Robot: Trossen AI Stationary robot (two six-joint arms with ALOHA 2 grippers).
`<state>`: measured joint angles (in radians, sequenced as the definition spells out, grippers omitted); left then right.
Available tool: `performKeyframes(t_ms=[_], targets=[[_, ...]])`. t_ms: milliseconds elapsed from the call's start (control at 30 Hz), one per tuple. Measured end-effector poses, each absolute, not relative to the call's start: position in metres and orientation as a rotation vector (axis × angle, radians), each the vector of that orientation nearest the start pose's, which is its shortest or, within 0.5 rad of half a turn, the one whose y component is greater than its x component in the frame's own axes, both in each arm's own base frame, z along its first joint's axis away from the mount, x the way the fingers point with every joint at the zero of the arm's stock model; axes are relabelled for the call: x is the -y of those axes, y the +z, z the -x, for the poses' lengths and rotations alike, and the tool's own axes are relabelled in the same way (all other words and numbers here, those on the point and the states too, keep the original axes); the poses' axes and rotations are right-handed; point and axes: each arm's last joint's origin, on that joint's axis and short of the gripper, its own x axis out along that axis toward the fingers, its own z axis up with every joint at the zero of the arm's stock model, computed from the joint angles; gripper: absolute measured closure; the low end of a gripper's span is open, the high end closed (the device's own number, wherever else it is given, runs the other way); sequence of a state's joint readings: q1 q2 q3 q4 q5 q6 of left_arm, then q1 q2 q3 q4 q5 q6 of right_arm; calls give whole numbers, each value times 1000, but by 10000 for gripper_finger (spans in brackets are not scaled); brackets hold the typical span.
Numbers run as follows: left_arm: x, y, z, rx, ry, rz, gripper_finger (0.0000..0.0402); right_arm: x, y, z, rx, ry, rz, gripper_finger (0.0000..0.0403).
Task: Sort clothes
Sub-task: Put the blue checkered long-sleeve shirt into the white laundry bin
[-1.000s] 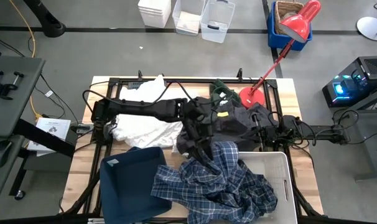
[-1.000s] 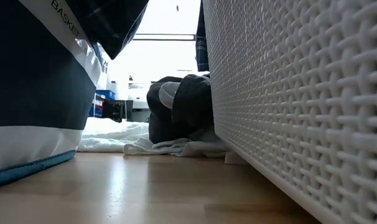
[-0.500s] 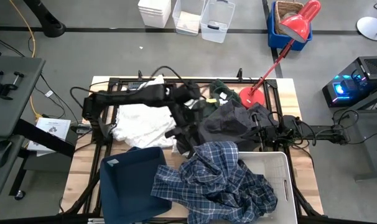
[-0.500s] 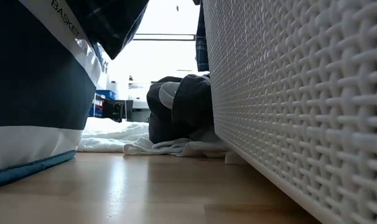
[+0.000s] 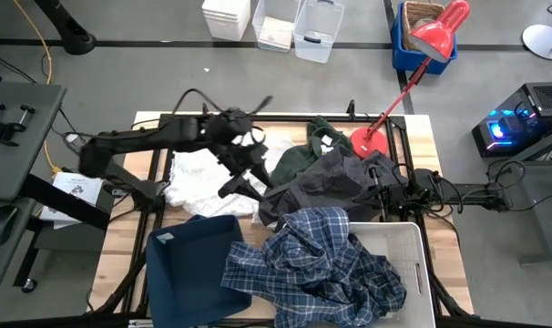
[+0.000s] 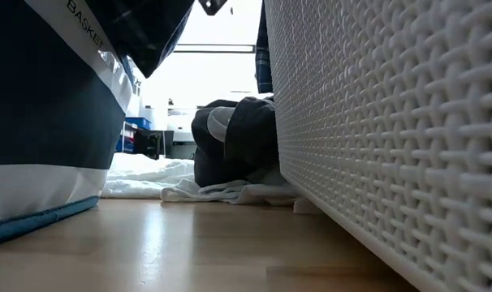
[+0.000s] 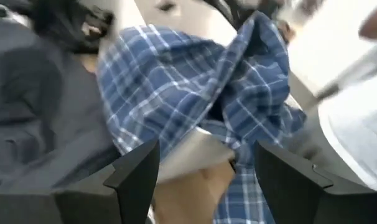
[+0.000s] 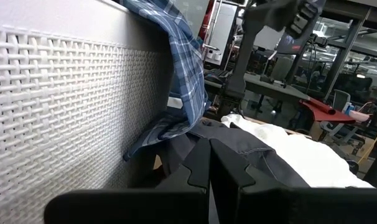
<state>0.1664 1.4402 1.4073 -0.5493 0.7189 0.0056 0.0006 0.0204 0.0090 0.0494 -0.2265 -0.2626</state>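
We see a tabletop (image 5: 121, 246) of pale wood, smooth with a soft sheen in the low view. The white bin (image 5: 413, 251) at lower right is hard plastic moulded in a woven lattice, matt. The navy bin (image 5: 189, 264) at lower left is soft matt fabric. The plaid shirt (image 5: 317, 260) is thin, crumpled woven cloth. The white cloth (image 5: 203, 178) at centre left looks soft and wrinkled. The grey jacket (image 5: 326, 182) is smooth and matt, faintly slick. The red lamp (image 5: 440, 32) at upper right is glossy. The left gripper (image 7: 204, 180) fingers are matt black.
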Motion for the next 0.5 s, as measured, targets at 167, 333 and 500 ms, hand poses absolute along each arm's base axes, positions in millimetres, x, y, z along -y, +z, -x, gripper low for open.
performKeyframes(t_ms=[167,333,500], targets=[[-41,356,-279,-305,-376,301,156,-7,170,-98,67,221,266,402],[-45,352,-256,-160,-217,287,156,-7,170,-98,67,221,266,402],[-45,347,-236,-155,-174,278,156,-7,170,-98,67,221,266,402]])
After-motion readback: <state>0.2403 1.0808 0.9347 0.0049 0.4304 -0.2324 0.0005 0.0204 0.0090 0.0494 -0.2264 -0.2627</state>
